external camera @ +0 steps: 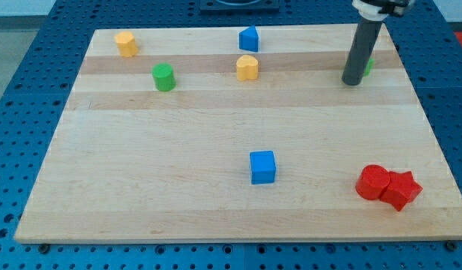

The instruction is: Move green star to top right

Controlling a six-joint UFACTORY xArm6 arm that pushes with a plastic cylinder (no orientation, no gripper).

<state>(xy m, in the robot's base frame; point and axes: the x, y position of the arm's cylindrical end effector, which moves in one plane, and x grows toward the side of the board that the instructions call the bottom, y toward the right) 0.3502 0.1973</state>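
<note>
The green star [367, 66] is near the board's top right corner, almost wholly hidden behind my rod; only a green sliver shows at the rod's right side. My tip [352, 81] rests on the board right against the star, at its lower left.
The wooden board [178, 172] also holds a green cylinder [163, 76], a yellow block [126, 43] at top left, a yellow block [247, 67], a blue block [249, 38] at top centre, a blue cube [262, 166], and a red cylinder [373, 181] touching a red star [402, 190] at bottom right.
</note>
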